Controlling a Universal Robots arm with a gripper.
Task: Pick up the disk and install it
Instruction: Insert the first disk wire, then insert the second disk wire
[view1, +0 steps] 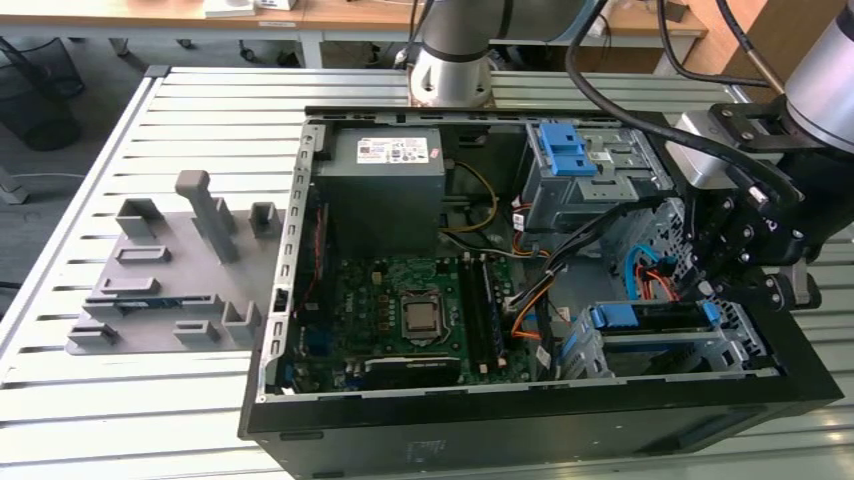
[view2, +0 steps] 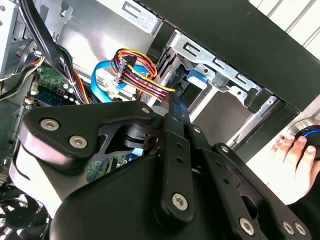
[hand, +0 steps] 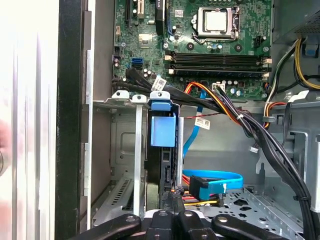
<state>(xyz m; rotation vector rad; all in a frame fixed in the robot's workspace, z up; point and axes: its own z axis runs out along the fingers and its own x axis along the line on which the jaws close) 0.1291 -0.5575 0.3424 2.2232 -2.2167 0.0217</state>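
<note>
Grey plastic fixture (view1: 167, 290) sits on the slatted table (view1: 80, 180) at the exterior view's left, well apart from the work. Open PC case (view1: 534, 420) lies on its side mid-frame: power supply (view1: 387, 185) toward the far end, motherboard (view1: 407, 310) with bare CPU socket below it, blue-latched drive cage (view1: 581, 165) toward the exterior view's right. Disk (view1: 650, 318) is in the lower drive bay (view1: 681, 350) near the case's front corner, blue carrier frame showing, seated edge-on between the metal bay rails. In the first wrist view the disk (hand: 164, 150) stands in its slot with the blue tab at the end; blue SATA cable (hand: 215, 177) and the red/yellow power leads run just beside it. Gripper (view1: 714, 285) hangs right at the bay, black linkage directly over the disk's end. The fingers are closed. A person's hand (view2: 295, 150) rests outside the case in the second wrist view.
</note>
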